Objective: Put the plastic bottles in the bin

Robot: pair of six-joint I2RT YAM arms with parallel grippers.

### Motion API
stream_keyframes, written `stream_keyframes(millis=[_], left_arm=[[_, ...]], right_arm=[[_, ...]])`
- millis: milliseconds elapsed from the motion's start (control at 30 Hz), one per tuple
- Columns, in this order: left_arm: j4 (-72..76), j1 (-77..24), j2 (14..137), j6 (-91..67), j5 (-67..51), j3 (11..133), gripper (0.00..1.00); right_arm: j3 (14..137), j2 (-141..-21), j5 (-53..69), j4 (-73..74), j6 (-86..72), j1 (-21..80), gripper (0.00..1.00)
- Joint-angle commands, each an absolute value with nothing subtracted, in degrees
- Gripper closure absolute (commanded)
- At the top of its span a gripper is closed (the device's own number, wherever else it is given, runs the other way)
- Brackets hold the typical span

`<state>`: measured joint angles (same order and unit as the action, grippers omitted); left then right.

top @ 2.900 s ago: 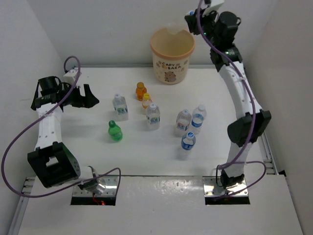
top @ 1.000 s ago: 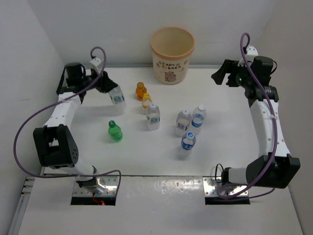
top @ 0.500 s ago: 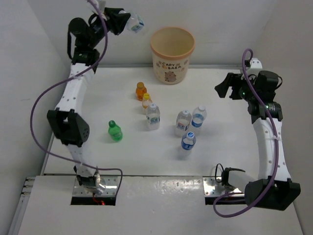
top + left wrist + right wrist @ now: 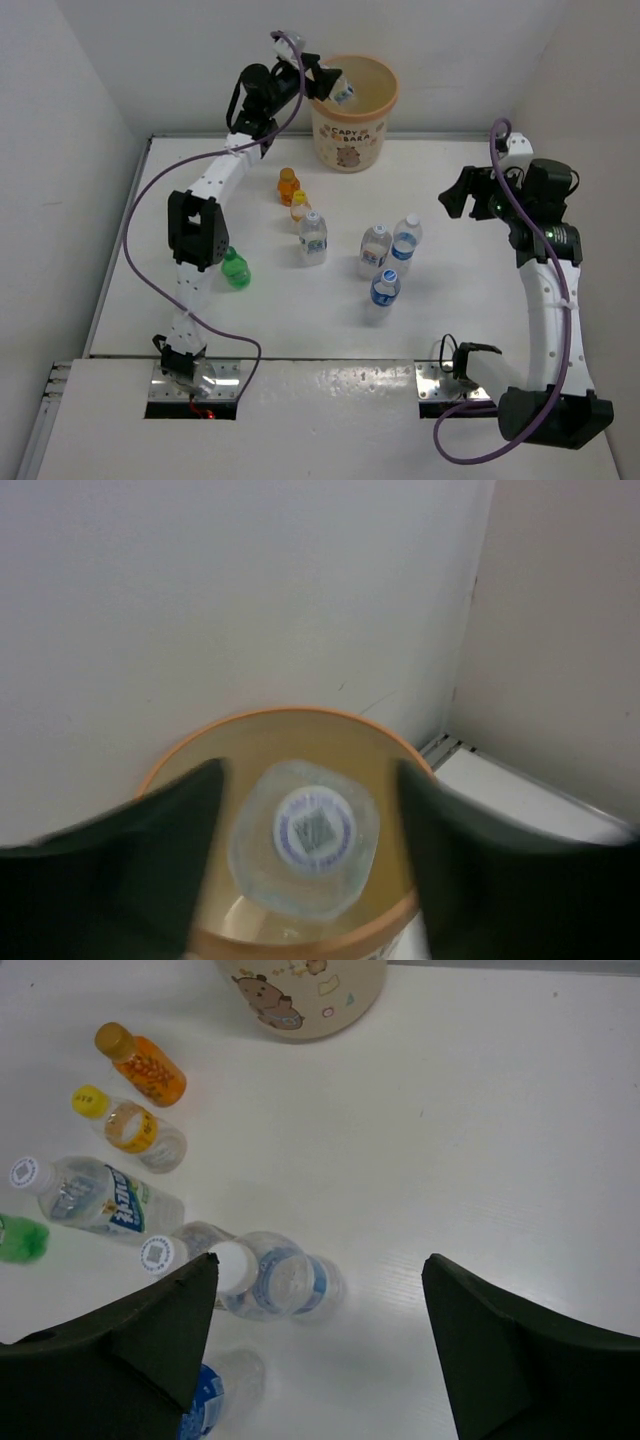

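Left gripper (image 4: 330,84) hangs above the bin (image 4: 325,125), far centre, with a clear bottle (image 4: 312,832) between its fingers; grip or release cannot be told. Best drop it well inside the rim. Right gripper (image 4: 315,1350) spread, empty.

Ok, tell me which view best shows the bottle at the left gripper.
Left wrist view: the bottle fills the centre, cap facing the camera, between the fingers of the left gripper, above the opening of the bin. The top external view shows it small and tilted over the bin's rim. The right wrist view misses it.
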<state>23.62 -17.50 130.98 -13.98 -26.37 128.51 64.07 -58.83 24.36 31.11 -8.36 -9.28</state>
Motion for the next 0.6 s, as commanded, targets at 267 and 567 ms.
stream_keyframes(millis=[267, 567], left_arm=[[22.32, -18.02, 122.89, -13.01, -22.32, 128.95, 0.00], [19.96, -13.63, 100.49, -14.06, -26.18, 103.13, 0.00]], right_arm=[[54.68, -53.79, 25.76, 24.37, -7.64, -2.20, 0.26], [50.89, -55.46, 21.37, 18.46, -6.95, 6.41, 0.27]])
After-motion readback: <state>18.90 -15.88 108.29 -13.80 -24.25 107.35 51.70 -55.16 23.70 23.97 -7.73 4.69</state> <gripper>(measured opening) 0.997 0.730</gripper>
